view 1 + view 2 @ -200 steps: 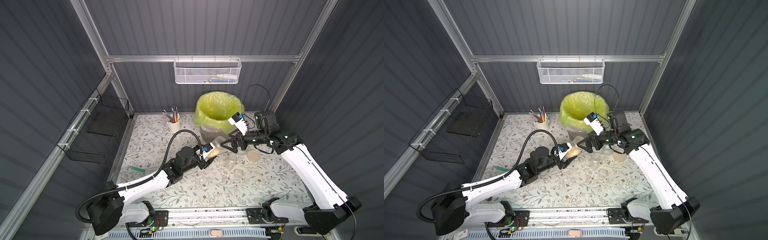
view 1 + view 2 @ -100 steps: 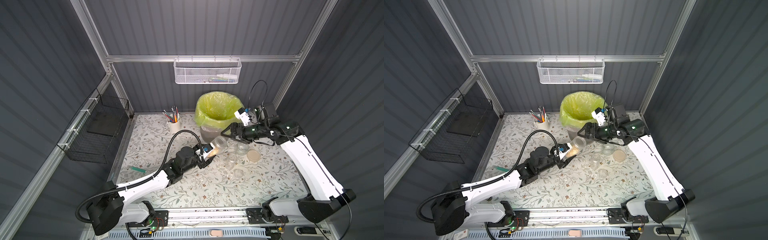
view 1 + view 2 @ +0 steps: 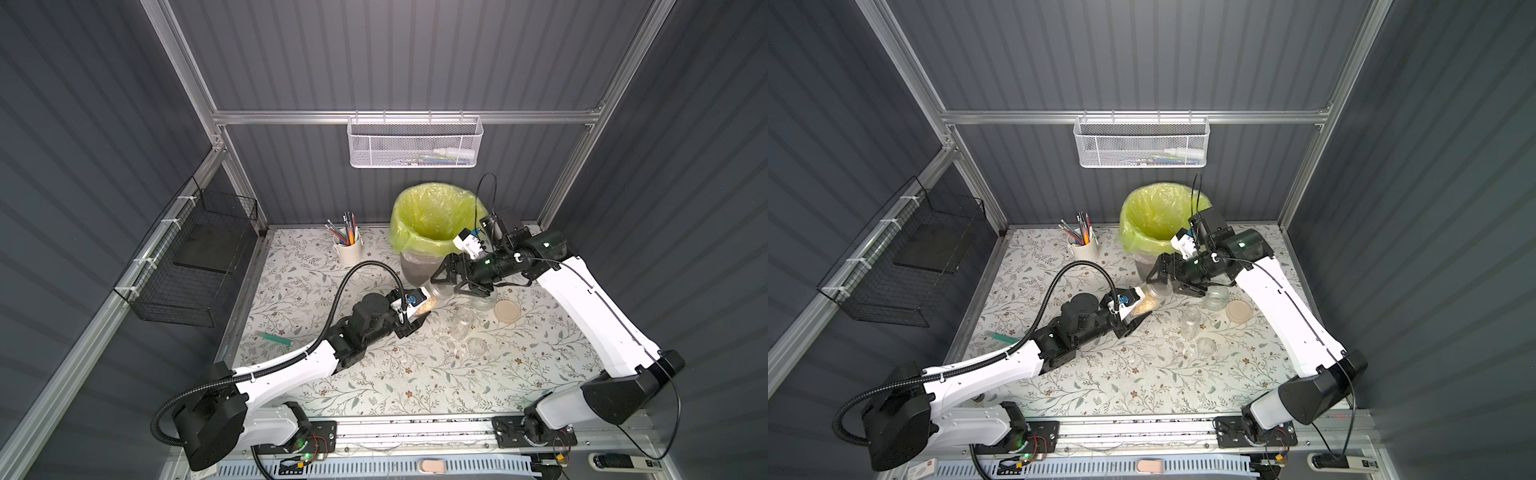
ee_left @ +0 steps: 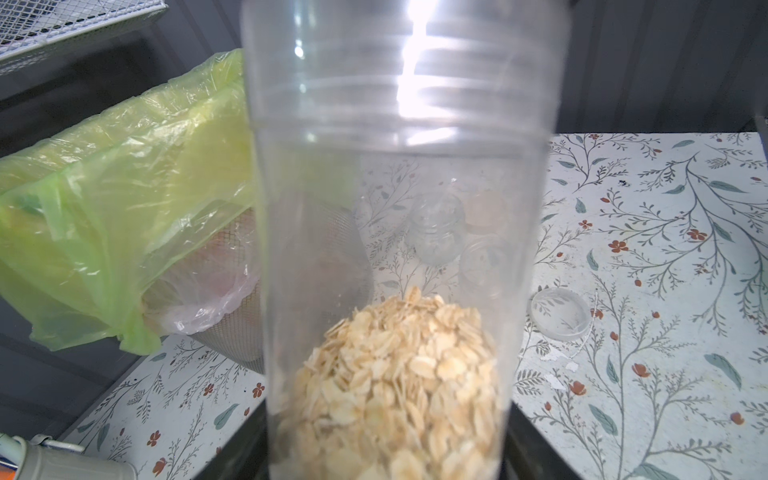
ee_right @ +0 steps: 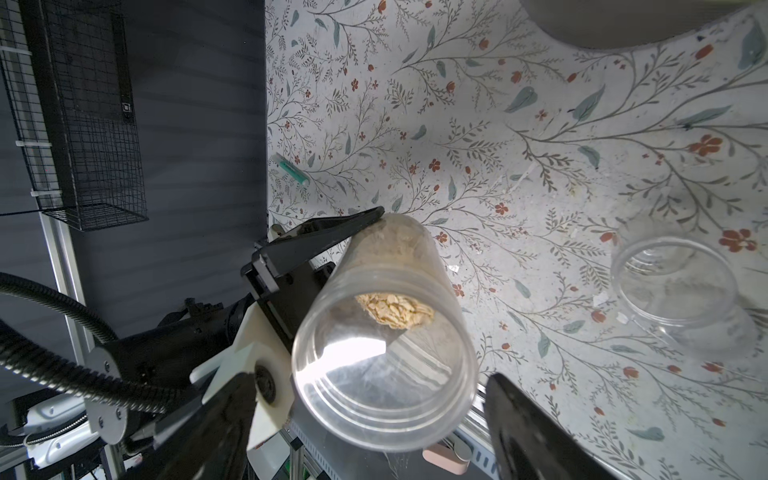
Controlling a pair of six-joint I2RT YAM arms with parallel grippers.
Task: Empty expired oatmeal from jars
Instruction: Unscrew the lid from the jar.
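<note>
Left gripper (image 3: pixel 422 309): clamped on tilted clear glass jar (image 3: pixel 436 296).
Oatmeal (image 4: pixel 395 386): pale tan flakes heaped at jar's base.
Right gripper (image 5: pixel 370 382): jaws apart around jar's mouth, seemingly not gripping.

We are seeing a bagged grey bin (image 3: pixel 409 239) standing just beyond the right pincer (image 3: pixel 448 286), a white mug of pencils (image 3: pixel 348 251) sitting off to its left, a mesh basket (image 3: pixel 413 145) hanging high above, and a green pen (image 3: pixel 276 338) lying well left of the left pincer (image 3: pixel 423 309).
</note>
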